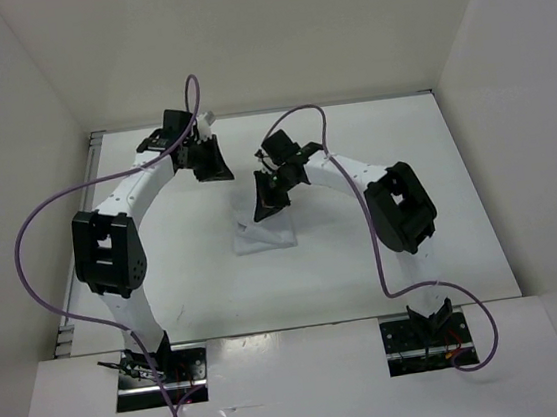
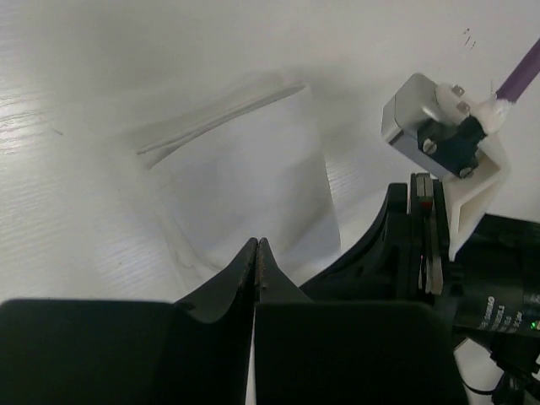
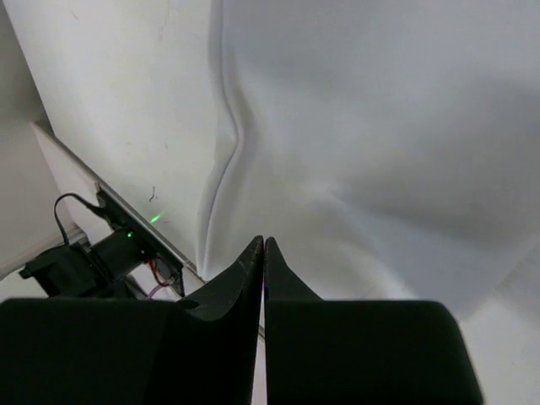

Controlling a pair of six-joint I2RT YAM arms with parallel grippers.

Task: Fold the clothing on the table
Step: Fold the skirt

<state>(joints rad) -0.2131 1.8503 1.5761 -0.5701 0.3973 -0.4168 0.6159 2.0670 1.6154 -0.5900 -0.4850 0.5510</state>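
The clothing (image 1: 267, 236) is a small white rectangle of thin fabric lying on the table (image 1: 365, 259) between the two arms. My right gripper (image 1: 268, 211) points down onto its far edge. In the right wrist view the jaws (image 3: 263, 242) are pressed together, white fabric (image 3: 380, 126) fills the view, and a crease runs down to the tips. My left gripper (image 1: 218, 169) hangs just to the left of the clothing, apart from it. Its jaws (image 2: 257, 241) are shut with nothing between them, and the clothing (image 2: 245, 169) lies beyond them.
White walls enclose the table on the left, back and right. The right arm's black gripper body (image 2: 405, 245) and its camera mount (image 2: 439, 126) sit close to the right of my left fingers. A black base plate with wires (image 3: 93, 257) shows at the table's near edge.
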